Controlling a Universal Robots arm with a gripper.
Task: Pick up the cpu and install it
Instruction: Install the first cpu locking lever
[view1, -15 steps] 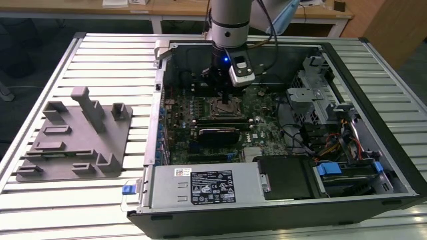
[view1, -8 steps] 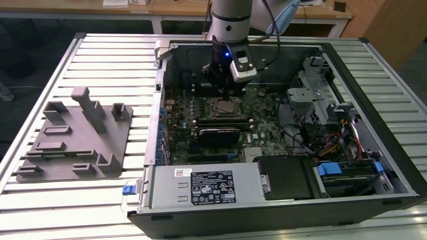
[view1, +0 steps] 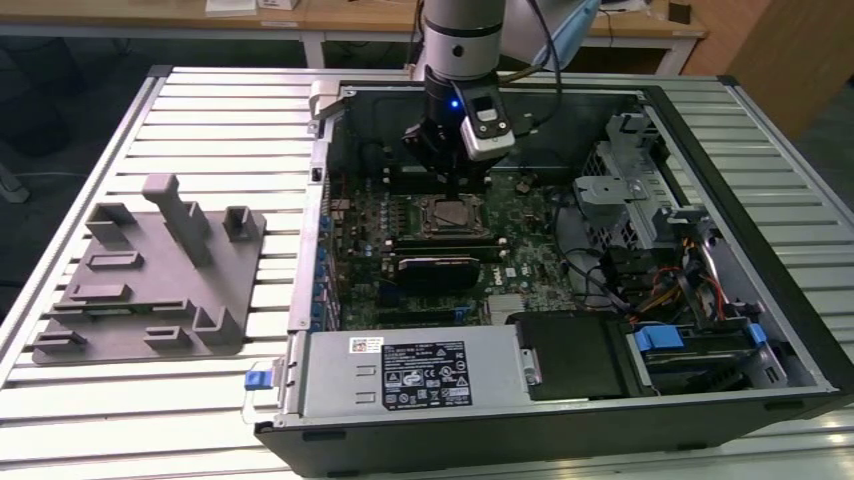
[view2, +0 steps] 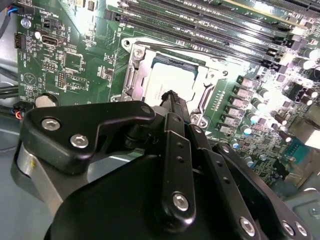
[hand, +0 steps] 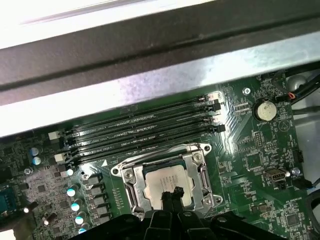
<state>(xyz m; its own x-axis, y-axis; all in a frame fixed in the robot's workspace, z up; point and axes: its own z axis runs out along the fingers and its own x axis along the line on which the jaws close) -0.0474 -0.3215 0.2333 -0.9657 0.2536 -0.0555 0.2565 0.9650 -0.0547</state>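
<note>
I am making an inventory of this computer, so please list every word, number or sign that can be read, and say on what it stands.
Black label on the power supply: print too small to read.
White sticker beside it: too small to read.
cpu lid: faint marks, not readable.
Motherboard: white markings, too blurred to read.
No text can be quoted.

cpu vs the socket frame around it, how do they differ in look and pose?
The cpu is a solid flat square with a pale silvery lid; the socket frame is an open metal border with screws at its corners. The cpu sits inside, lower; the frame surrounds it and stands proud of the motherboard. Both are square, metallic and lie flat. The gripper is over the cpu.
</note>
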